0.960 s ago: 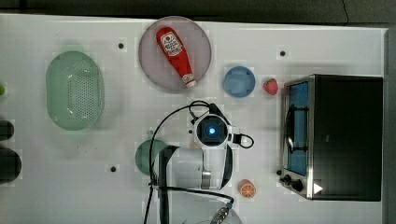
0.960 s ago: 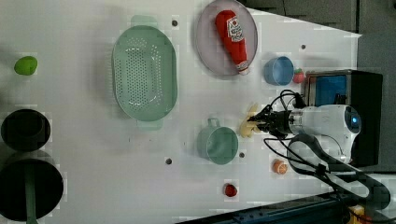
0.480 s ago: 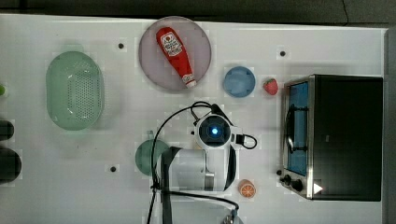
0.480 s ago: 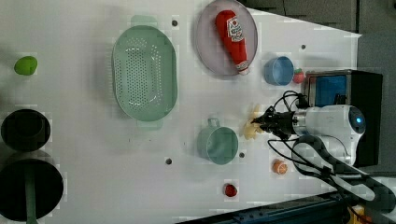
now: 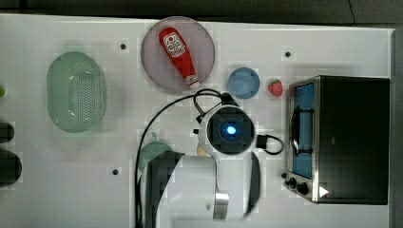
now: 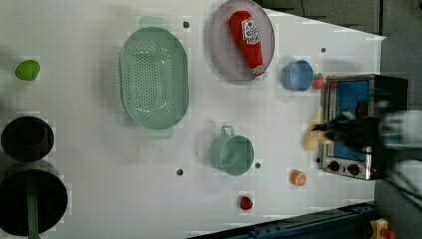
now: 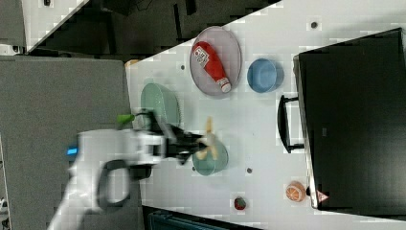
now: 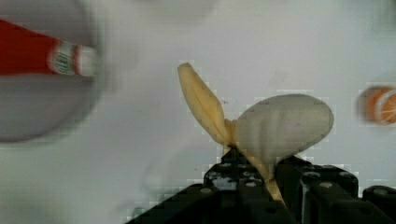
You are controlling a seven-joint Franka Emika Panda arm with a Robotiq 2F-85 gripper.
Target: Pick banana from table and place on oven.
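White table [image 5: 332, 42] is carrying the whole layout, with dark floor beyond its edges. Gripper [image 8: 261, 175] is nearly closed, pinching the banana [image 8: 261, 126] by its thin peel end; the pale flesh and one peel flap are sticking out past the fingertips.

Change since the earlier frames: in the left view the banana [image 6: 313, 134] was sitting just beside the green cup [image 6: 233, 153]; now it is hanging off the table, right in front of the oven [image 6: 356, 124] door. The arm is rising almost straight up, and motion blur in the left and right views fits that. Judgement: pick is done, carry is under way, placing is still to come.

Relative to the oven:
- Banana [image 7: 208, 139] is still on the door side, not yet over the black top [image 7: 354, 120].
- Blue bowl [image 5: 243, 83] and strawberry [image 5: 274, 87] are lying near the oven's front corner, off the travel line.
- Orange slice [image 7: 295, 190] is resting by the knob end of the oven.
- Ketchup bottle [image 5: 179, 56] on its plate [image 5: 157, 57] and the green colander [image 5: 76, 92] are well apart from the oven.

Room: the oven top is bare and wide. Main edge to clear is the oven's front rim and handle [image 7: 282, 122]; the dangling peel could snag there if the arm is crossing too low.
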